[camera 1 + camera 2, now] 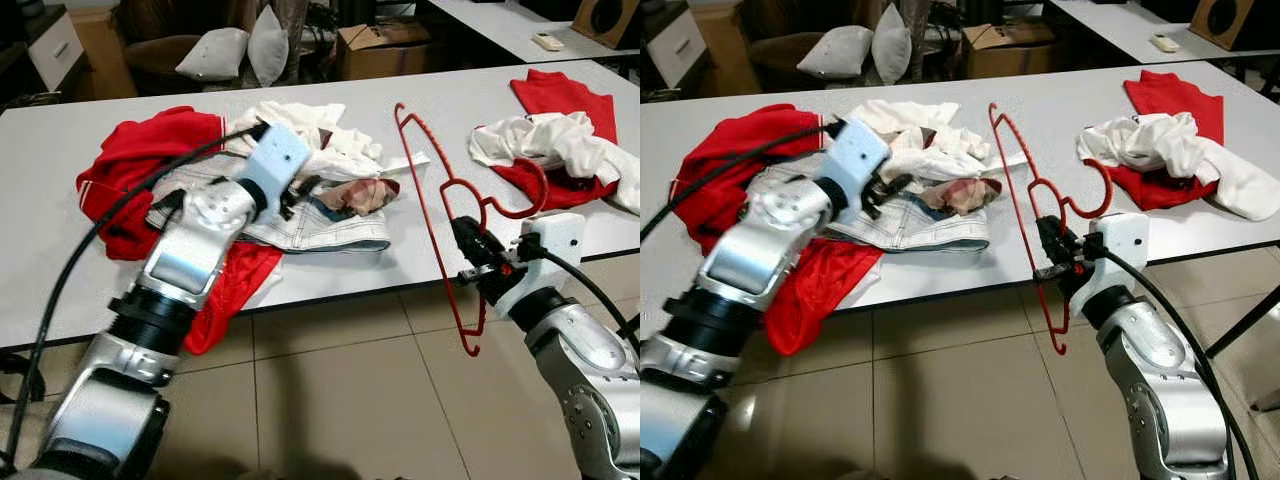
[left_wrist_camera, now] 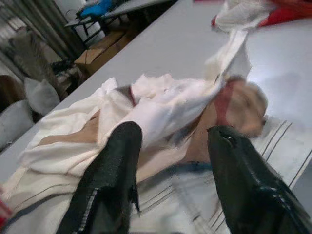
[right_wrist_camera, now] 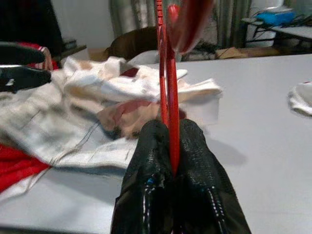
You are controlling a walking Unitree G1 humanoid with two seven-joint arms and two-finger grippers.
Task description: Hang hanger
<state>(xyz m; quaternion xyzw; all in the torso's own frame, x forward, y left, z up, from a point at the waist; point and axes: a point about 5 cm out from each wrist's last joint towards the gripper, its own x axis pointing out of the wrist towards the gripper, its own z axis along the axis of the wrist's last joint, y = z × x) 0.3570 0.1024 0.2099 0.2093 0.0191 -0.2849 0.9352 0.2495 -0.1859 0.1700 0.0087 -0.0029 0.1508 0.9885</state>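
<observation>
A red plastic hanger (image 1: 436, 215) stands nearly upright at the table's front edge, its hook (image 1: 520, 190) curling toward the right clothes pile. My right gripper (image 1: 468, 240) is shut on the hanger's bar, seen edge-on between the black fingers (image 3: 168, 161). My left gripper (image 1: 298, 195) is open, hovering low over a crumpled pile of clothes: a white shirt (image 2: 161, 107), pale striped shorts (image 1: 300, 228) and a reddish-beige garment (image 1: 360, 195). Nothing sits between its fingers (image 2: 114, 165).
A red garment (image 1: 140, 160) drapes over the white table (image 1: 60, 290) edge at left. Red and white clothes (image 1: 565, 140) lie at the right. Cushions (image 1: 240, 50), a cardboard box (image 1: 385, 45) and another table stand behind. Tiled floor lies below.
</observation>
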